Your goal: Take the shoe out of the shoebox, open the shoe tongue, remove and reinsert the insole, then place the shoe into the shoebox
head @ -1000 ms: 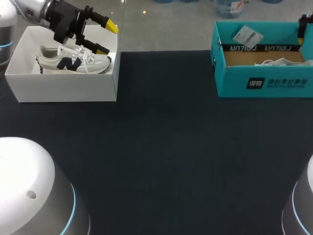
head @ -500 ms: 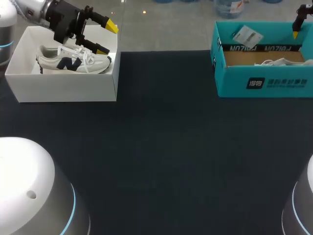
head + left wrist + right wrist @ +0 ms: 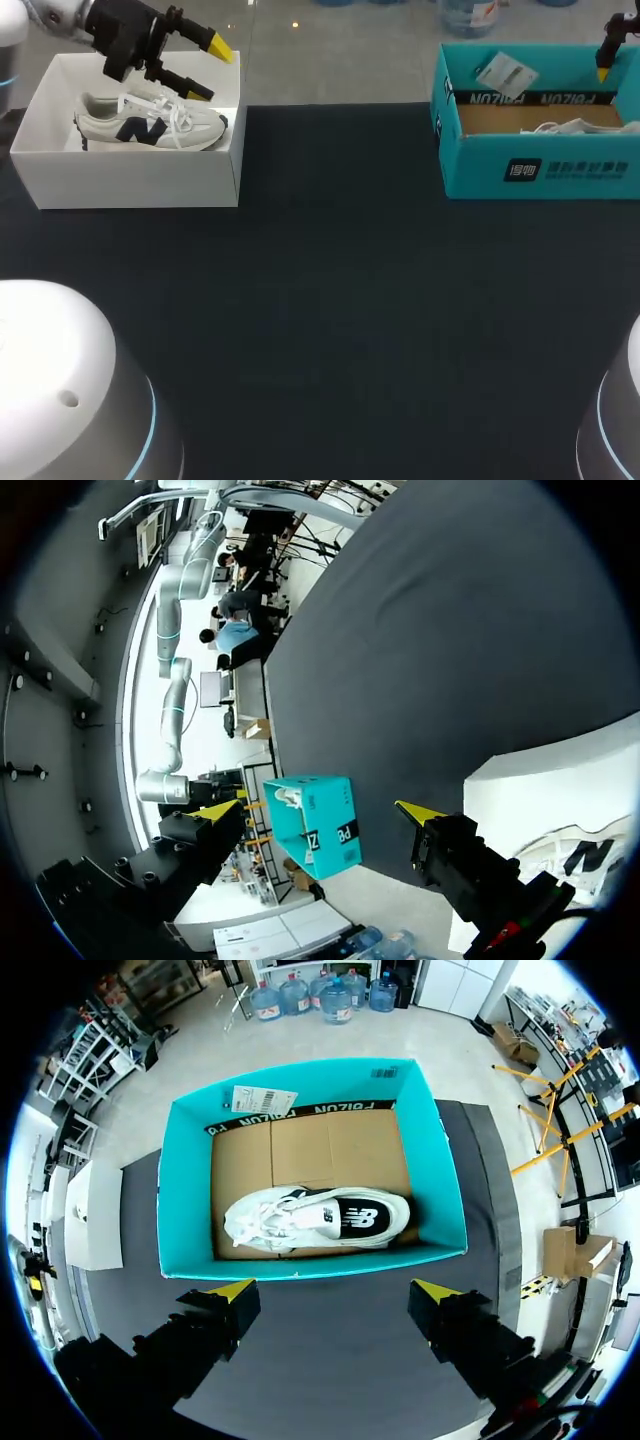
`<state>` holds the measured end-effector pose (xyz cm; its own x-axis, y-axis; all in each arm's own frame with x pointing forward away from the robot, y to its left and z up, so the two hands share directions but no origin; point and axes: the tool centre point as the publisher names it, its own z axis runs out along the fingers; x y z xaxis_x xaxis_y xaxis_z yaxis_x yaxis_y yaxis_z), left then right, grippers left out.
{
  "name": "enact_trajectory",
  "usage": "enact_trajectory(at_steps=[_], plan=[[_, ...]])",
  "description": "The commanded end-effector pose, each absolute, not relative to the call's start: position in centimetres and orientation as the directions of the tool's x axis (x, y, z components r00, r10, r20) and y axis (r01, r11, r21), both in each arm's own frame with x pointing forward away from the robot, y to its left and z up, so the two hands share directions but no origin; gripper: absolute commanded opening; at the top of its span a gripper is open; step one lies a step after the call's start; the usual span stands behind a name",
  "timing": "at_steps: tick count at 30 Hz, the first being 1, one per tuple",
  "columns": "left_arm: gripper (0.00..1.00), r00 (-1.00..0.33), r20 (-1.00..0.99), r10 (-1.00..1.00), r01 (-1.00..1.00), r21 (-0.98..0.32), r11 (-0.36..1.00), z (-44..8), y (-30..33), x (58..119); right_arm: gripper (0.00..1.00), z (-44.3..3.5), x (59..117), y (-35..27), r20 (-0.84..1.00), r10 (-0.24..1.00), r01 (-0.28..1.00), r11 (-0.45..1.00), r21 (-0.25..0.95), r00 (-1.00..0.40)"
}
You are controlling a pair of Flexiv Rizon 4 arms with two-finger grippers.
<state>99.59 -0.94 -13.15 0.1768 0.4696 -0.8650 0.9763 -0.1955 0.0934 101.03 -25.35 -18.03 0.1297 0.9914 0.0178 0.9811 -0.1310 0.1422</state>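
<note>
Head view: the left pincer [image 3: 210,72] hangs open and empty over the far right corner of the white box [image 3: 140,190], just above the toe of the cream shoe [image 3: 150,122] inside it. The teal box [image 3: 540,170] stands well apart on the dark counter [image 3: 340,300]. In the right wrist view, the right pincer [image 3: 333,1290] is spread wide above the teal box's near wall and touches nothing. A white shoe [image 3: 315,1220] lies on the box's cardboard floor.
</note>
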Motion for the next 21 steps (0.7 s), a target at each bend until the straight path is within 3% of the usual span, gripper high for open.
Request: enact_trajectory(at_steps=[1,9,21], plan=[[1.0,0.213,-0.823,0.526,0.963,0.084,-0.257,-11.8,1.6,102.4,1.0,-18.0,101.0,-25.3,0.017,0.991,0.981,-0.132,0.144,0.131],[1.0,0.354,-0.574,0.738,0.933,0.161,-0.322,-12.6,5.9,106.3,1.0,-18.0,101.0,-25.3,0.017,0.991,0.981,-0.132,0.144,0.131],[1.0,0.368,-0.213,0.905,0.922,0.21,-0.326,-16.0,11.5,111.6,1.0,-18.0,101.0,-25.3,0.017,0.991,0.981,-0.132,0.144,0.131]])
